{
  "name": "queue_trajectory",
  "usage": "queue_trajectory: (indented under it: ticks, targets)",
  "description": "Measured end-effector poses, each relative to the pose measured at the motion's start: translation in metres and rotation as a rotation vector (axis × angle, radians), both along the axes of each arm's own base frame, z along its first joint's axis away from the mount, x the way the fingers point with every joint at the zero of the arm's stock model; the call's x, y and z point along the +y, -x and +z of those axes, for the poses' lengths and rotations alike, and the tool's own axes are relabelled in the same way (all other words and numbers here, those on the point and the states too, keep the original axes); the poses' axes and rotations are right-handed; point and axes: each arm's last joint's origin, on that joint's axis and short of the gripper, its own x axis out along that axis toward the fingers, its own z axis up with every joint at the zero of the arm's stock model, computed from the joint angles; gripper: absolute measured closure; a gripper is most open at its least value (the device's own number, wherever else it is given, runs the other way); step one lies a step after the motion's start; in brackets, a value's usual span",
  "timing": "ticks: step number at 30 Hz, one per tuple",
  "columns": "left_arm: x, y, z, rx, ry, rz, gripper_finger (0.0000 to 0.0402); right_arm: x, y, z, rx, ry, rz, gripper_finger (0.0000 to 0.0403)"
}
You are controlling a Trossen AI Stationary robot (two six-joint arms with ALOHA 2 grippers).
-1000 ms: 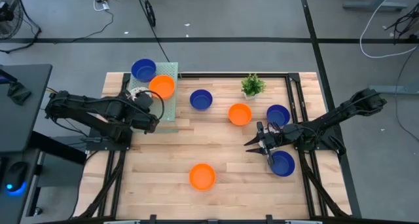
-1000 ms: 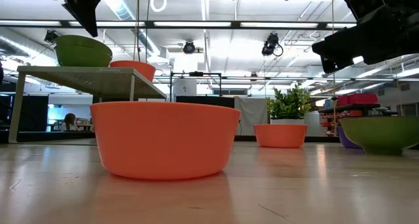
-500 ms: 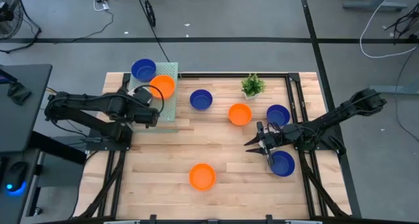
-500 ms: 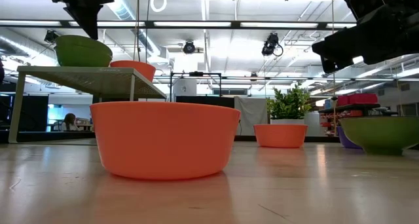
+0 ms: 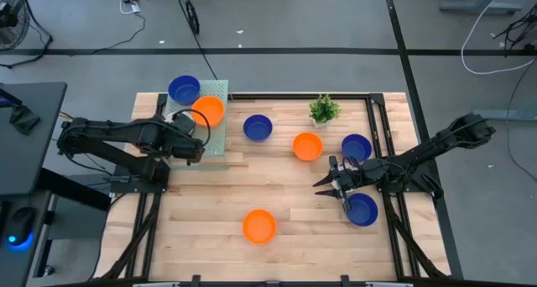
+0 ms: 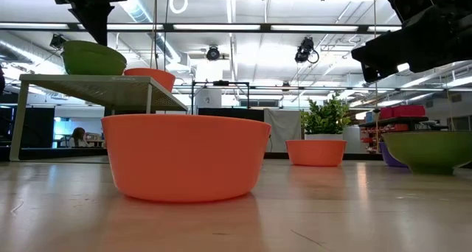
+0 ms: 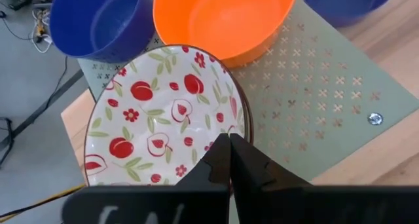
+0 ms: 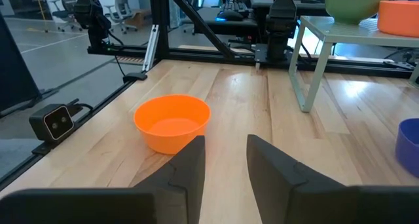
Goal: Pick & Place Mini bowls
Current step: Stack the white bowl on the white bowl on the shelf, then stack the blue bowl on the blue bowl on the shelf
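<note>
White porcelain with red fruit and green leaves is what your left gripper (image 7: 229,160) is pinching: its fingers are pressed together over the near rim of the patterned bowl (image 7: 163,116), which is sitting on the green perforated rack (image 7: 314,99) at the table's far left corner. Just beyond it on the rack are a glossy orange bowl (image 7: 226,18) and a blue bowl (image 7: 98,21), nearly touching its rim. You are working with the bowl lying straight ahead of the fingers, so any release or lift is turning on that rim edge. The right gripper (image 5: 334,186) is waiting with fingers apart over the wood table (image 5: 294,211), near its right side, just beside another blue bowl (image 5: 362,209). More smooth round bowls are lying scattered: orange (image 5: 259,226), orange (image 5: 307,145), blue (image 5: 258,127), blue (image 5: 357,146).
</note>
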Motion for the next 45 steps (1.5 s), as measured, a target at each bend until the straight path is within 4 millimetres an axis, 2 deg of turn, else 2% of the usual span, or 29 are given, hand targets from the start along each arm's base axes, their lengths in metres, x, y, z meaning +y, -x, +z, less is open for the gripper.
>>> queue_trajectory:
  ticks: [18, 23, 26, 31, 35, 37, 40, 45]
  targets:
    - [-0.017, 0.000, 0.001, -0.085, -0.054, -0.026, 0.0398, 0.000, 0.000, -0.001, 0.006, 0.002, 0.000, 0.0289]
    - [-0.027, -0.012, 0.006, -0.229, -0.157, -0.099, 0.0399, 0.000, 0.000, -0.001, 0.004, 0.007, 0.000, 0.0289]
    - [-0.039, -0.034, 0.013, -0.363, -0.183, -0.227, 0.0398, 0.000, 0.000, 0.000, 0.001, 0.011, 0.001, 0.0289]
    - [-0.073, -0.090, 0.017, -0.513, -0.264, -0.498, 0.0399, 0.000, 0.000, 0.000, -0.003, 0.011, -0.002, 0.0289]
    - [-0.091, -0.141, -0.009, -0.521, -0.310, -0.614, 0.0398, 0.000, 0.000, 0.000, -0.003, 0.011, -0.002, 0.0289]
    - [-0.090, -0.163, -0.028, -0.508, -0.323, -0.601, 0.0397, 0.000, 0.000, 0.000, -0.006, 0.010, -0.002, 0.0289]
    - [-0.079, -0.190, -0.061, -0.452, -0.296, -0.591, 0.0396, 0.000, 0.000, 0.000, -0.006, 0.010, -0.001, 0.0289]
    - [-0.037, -0.217, -0.105, -0.394, -0.151, -0.530, 0.0395, 0.000, 0.000, 0.000, -0.008, 0.019, 0.000, 0.0289]
